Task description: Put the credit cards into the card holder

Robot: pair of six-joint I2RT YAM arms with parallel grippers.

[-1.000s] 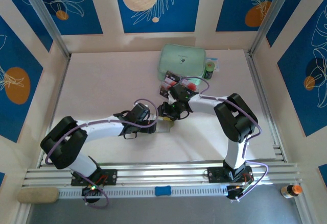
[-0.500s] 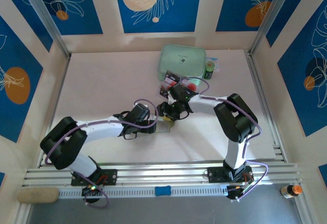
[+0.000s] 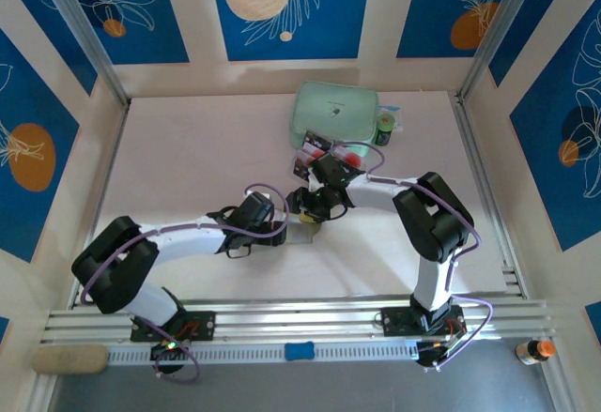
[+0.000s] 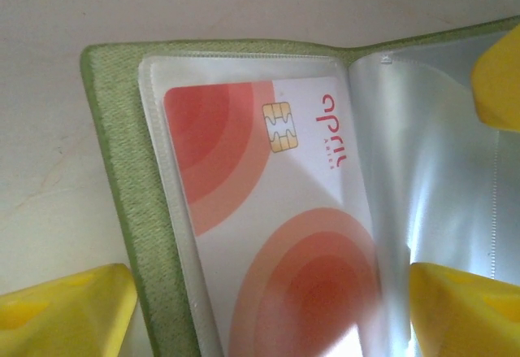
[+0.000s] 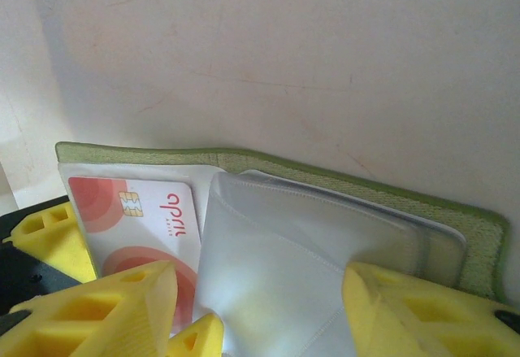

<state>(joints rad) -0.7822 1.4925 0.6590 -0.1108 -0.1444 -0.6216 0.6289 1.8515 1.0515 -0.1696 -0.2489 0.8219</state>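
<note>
Your left jaws are standing wide and straddling the card holder [image 4: 122, 170], which is lying open on the tabletop [image 5: 284, 64] beneath them. One credit card [image 4: 268, 235] is sitting in the clear pocket between the two fingers (its chip is facing up). Your right jaws are standing parted too, with a loose clear sleeve [image 5: 309, 251] of the holder bulging up in the gap between them and the same card showing just beyond one finger.
</note>
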